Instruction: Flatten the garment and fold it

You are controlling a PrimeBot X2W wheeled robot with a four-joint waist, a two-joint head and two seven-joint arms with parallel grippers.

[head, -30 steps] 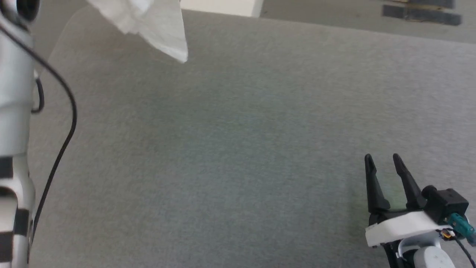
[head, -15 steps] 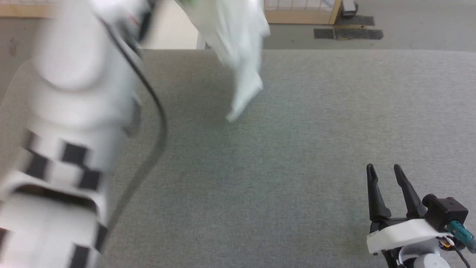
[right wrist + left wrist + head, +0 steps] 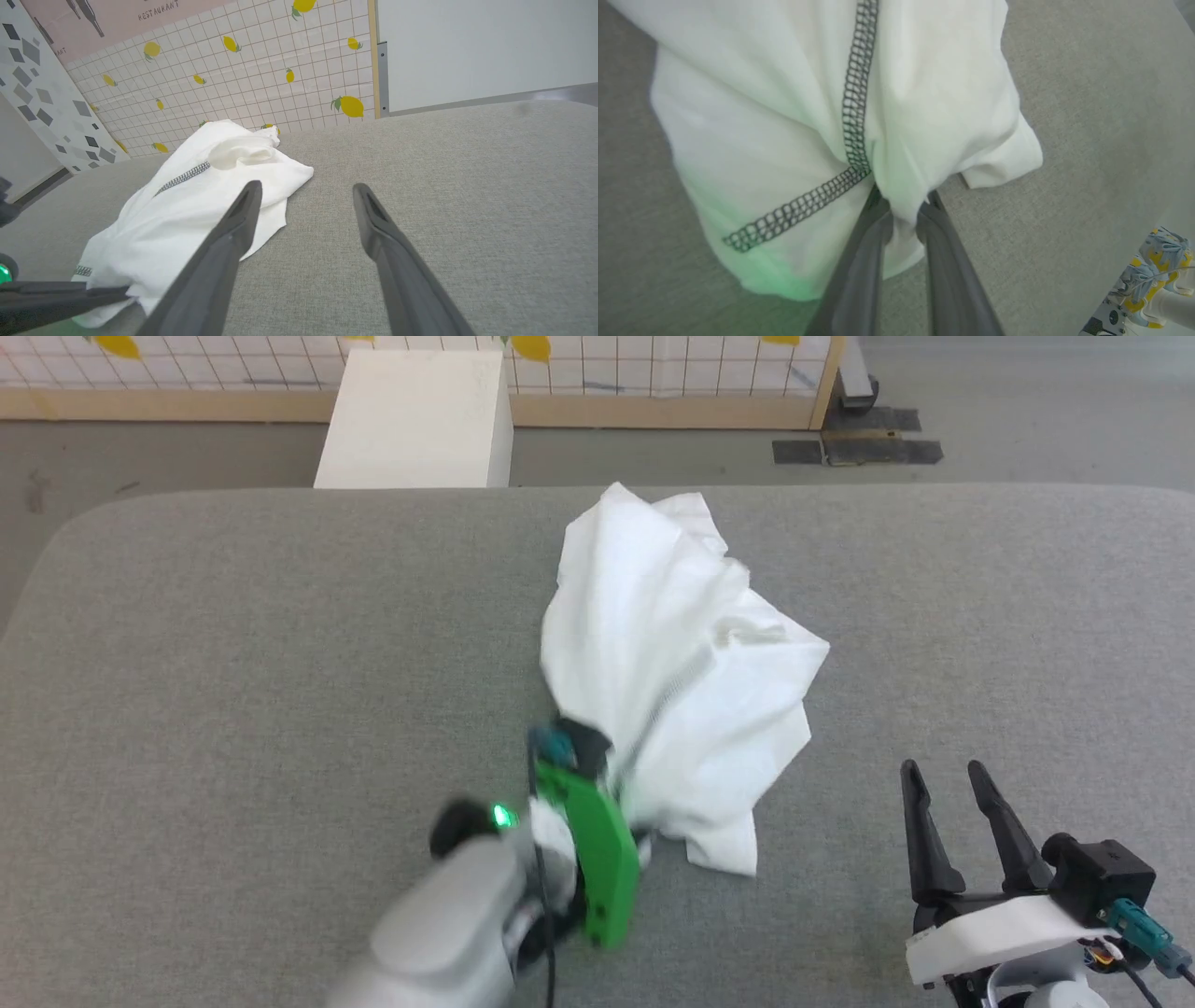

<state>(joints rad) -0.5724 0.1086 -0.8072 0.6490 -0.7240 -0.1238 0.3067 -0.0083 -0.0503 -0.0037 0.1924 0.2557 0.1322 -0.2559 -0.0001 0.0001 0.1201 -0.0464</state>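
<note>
Lying in a crumpled heap on the middle of the grey felt-like tabletop [image 3: 233,663], the white thin-fabric long-sleeved garment [image 3: 672,644] is bunched and creased, its far end near the tabletop's back edge and its near end gathered at the left pincer [image 3: 903,205]. That pincer's two long dark fingers [image 3: 873,233] are drawn close together on a pinched fold of the white cloth, just beside the spot where a dark grey zigzag-stitched seam [image 3: 854,93] bends; cloth fills the narrow gap between them. The left arm's green wrist housing [image 3: 597,859] reaches in from the lower middle of the head view. The right pincer [image 3: 943,773] is at the lower right over bare tabletop, apart from the garment, its fingers spread wide with nothing between them; in its own wrist view the cloth lies ahead and to the left. Beyond the tabletop's far edge stands a plain white rigid box [image 3: 415,420], and behind that a white grid-patterned panel [image 3: 233,84] printed with yellow lemons.
</note>
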